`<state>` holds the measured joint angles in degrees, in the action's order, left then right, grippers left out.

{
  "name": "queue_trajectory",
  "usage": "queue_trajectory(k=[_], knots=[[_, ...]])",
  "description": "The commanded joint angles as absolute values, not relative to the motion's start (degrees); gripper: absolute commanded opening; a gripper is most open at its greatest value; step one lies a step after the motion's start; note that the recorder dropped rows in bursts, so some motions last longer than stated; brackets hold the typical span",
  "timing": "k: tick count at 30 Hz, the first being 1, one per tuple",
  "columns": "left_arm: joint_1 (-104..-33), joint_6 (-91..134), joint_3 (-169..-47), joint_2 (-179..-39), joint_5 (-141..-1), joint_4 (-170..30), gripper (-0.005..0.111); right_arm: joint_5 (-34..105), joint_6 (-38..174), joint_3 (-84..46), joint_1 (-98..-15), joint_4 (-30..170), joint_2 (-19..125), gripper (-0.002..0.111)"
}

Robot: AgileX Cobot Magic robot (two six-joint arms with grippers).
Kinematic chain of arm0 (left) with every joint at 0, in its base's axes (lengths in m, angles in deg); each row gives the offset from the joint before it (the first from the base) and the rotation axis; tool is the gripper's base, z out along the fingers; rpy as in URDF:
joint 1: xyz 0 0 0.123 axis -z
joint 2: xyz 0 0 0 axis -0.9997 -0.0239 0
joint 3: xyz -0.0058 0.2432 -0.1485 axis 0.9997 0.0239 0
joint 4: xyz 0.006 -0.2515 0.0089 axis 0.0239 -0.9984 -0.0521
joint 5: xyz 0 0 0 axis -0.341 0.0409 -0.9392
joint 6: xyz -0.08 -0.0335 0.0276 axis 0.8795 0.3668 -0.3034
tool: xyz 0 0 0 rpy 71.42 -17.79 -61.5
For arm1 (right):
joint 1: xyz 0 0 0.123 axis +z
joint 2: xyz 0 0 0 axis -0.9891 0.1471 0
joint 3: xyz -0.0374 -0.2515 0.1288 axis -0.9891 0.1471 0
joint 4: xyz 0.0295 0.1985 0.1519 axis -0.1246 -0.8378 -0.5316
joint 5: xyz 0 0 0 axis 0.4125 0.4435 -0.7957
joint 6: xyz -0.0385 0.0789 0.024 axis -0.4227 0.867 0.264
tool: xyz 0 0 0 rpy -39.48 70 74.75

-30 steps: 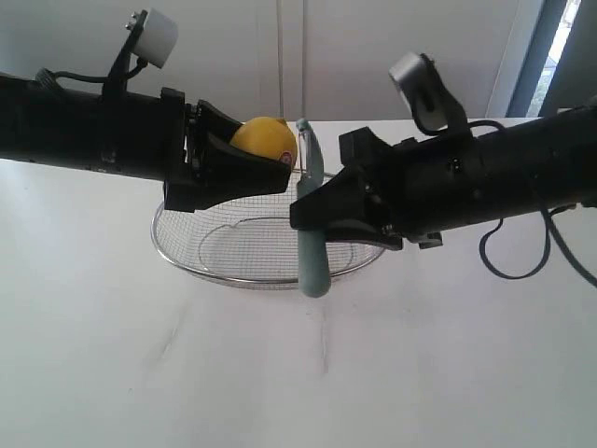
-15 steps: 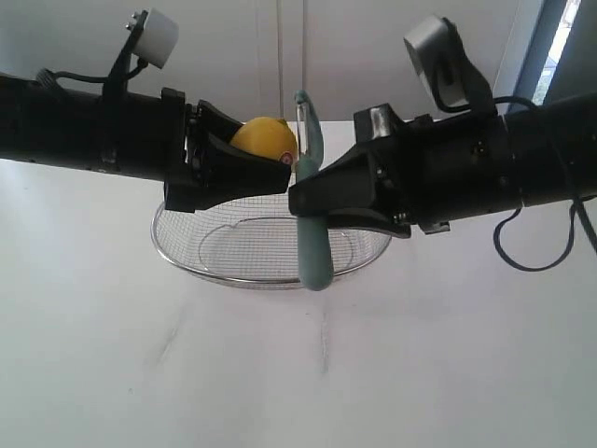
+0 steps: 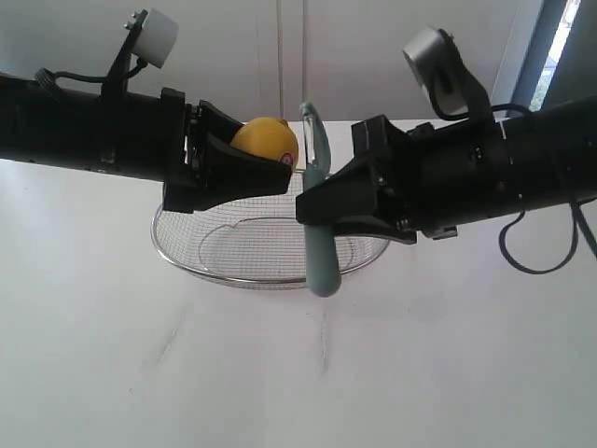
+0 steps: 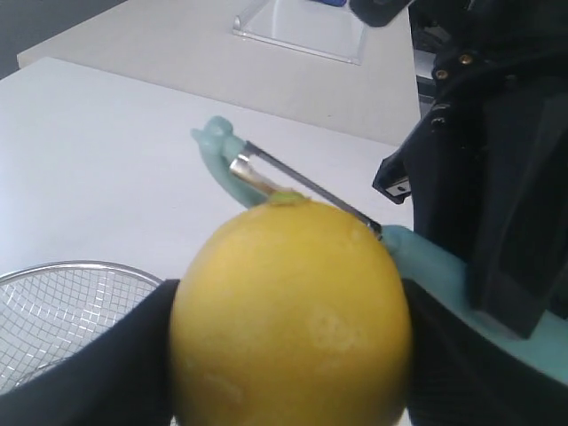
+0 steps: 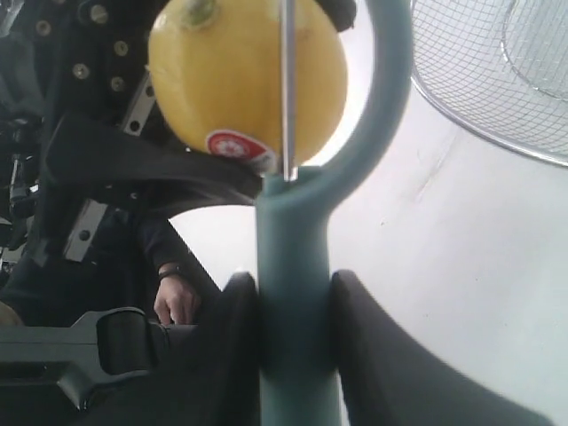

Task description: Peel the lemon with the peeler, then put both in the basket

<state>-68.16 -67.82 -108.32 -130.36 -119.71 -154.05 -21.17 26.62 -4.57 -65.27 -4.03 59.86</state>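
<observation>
Left gripper (image 3: 275,159) clamps round yellow lemon (image 3: 266,138), right gripper (image 3: 312,210) clamps teal-handled metal-bladed peeler (image 3: 322,266), both above silver wire-mesh basket (image 3: 177,252) on white table (image 3: 140,355), white wall (image 3: 354,56) behind

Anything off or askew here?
Nothing stands out. The left gripper holds the lemon, and the right gripper holds the peeler upright with its blade at the lemon's end. The basket sits level below them. Nothing looks spilled or damaged.

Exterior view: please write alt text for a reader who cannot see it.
Above a wire basket on a white table, the left gripper holds a yellow lemon and the right gripper holds a teal peeler upright, its head beside the lemon.
</observation>
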Motion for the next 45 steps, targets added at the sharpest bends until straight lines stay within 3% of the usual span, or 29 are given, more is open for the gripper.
queue_trajectory(k=[1, 45], knots=[[-67.88, -67.76, -108.57, -130.09, -121.61, -155.85, 0.000, -19.52, 28.09, -4.31, -65.60, -3.23, 59.82, 0.000], [-67.88, -67.87, -108.57, -130.09, -121.51, -155.85, 0.000, -28.37, 21.28, -4.31, -65.60, -6.25, 67.83, 0.000]])
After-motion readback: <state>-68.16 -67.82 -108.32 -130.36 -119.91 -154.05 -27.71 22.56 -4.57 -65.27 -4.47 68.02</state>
